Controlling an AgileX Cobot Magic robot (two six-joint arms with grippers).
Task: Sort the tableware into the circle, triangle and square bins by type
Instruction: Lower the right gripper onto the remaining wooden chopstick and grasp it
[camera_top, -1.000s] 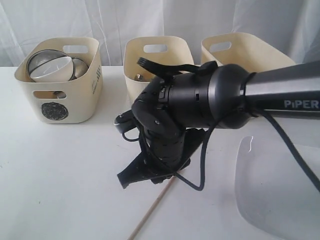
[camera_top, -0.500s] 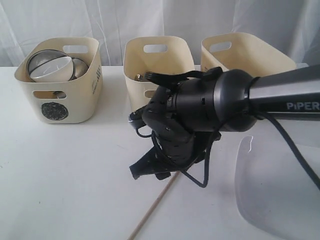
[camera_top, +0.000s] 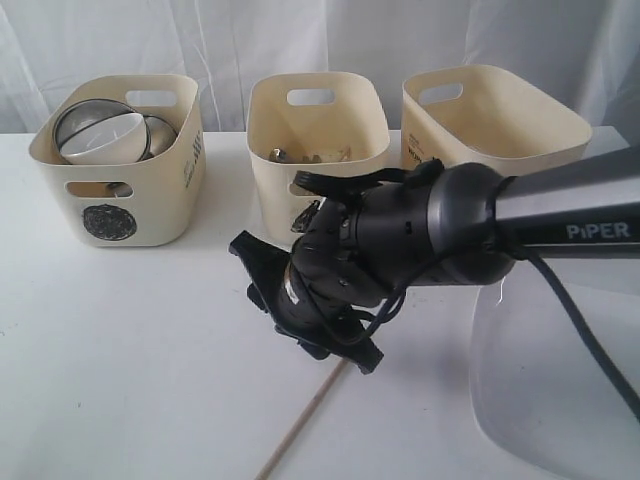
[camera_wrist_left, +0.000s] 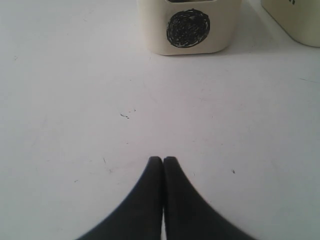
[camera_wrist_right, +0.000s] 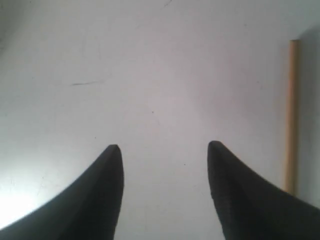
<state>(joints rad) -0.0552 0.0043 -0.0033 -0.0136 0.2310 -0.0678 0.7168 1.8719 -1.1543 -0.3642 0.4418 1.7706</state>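
I see R gripper (camera_wrist_right: 162, 147) jaws wide apart, nothing btwn them, over the table (camera_top: 120, 350) w/ one chopstick (camera_top: 300, 425) just beside it, near centre. L gripper (camera_wrist_left: 163, 159) pressed closed, empty, facing the circle bin (camera_top: 160, 200) far left; steel bowl (camera_top: 80, 118) and white bowl (camera_top: 105, 145) sit inside. Sq plate (camera_top: 560, 390) lies near right.

Bare desk (camera_top: 120, 350) lies open across the left of the exterior view. The circle-marked bin (camera_top: 115, 195), the middle bin (camera_top: 318, 135) and the right bin (camera_top: 490, 120) wall off the far edge, with narrow gaps between them. The right claw (camera_top: 305, 303), spread wide, hangs mid-desk, a wooden chopstick (camera_top: 300, 425) just beside it. A large clear plate (camera_top: 560, 390) fills the near right corner.
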